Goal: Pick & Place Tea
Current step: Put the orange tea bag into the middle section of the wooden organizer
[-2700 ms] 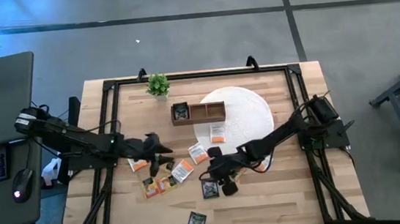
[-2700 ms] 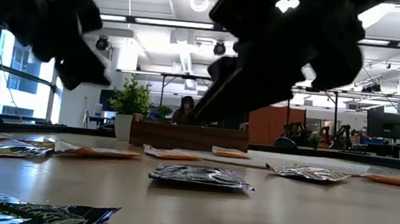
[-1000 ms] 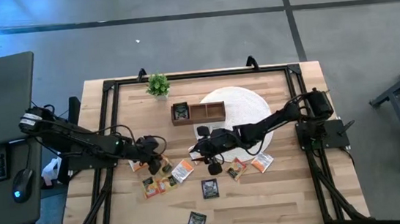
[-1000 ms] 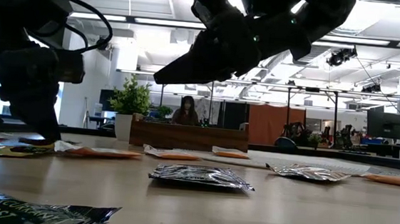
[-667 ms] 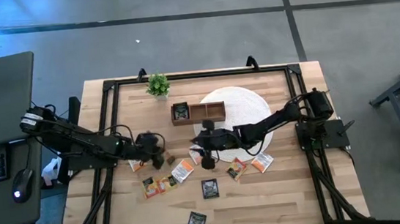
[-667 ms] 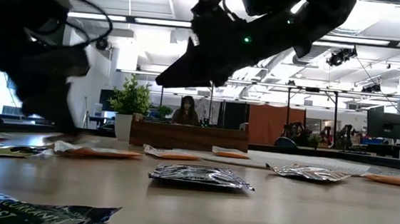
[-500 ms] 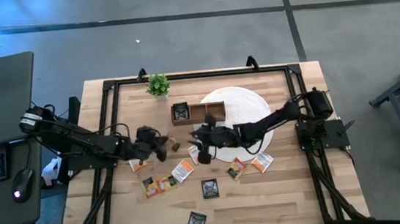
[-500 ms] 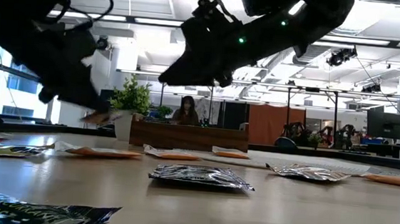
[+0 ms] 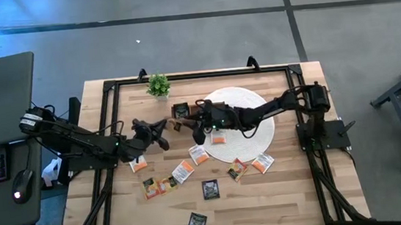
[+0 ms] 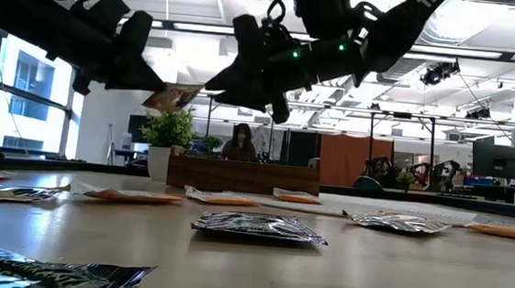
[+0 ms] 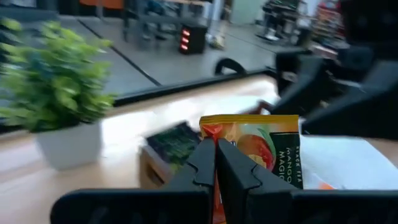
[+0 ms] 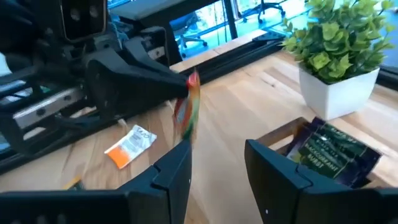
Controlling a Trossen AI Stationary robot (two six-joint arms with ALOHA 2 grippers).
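My left gripper point(image 9: 164, 133) is shut on a yellow-orange tea sachet point(image 11: 255, 146) and holds it in the air just left of the wooden tray point(image 9: 208, 112). The tray's left compartment holds a black sachet point(image 12: 329, 152). My right gripper point(image 12: 217, 168) hangs open over the tray's near left side, facing the held sachet point(image 12: 189, 109), with nothing between its fingers. Several more sachets point(image 9: 182, 172) lie flat on the table in front, and one point(image 9: 218, 134) lies on the white mat point(image 9: 249, 119). My left gripper pinches the sachet between its two fingers at one edge point(image 11: 219, 144). The fingers reach in from the table's left, well above the tabletop. The sachet point(image 10: 174, 96) sticks out beyond the fingertips toward the tray, lifted clear of everything.
A small potted plant point(image 9: 157, 85) stands at the far edge behind the tray. A black sachet point(image 10: 258, 225) lies close to the low camera and another point(image 9: 196, 222) near the front edge. Black frame rails point(image 9: 106, 129) run along the table's sides.
My left gripper has risen from the table with the yellow-orange sachet and carried it toward the far edge and the tray. My right gripper has travelled from the mat's near rim toward the far edge, and now hangs beside the tray.
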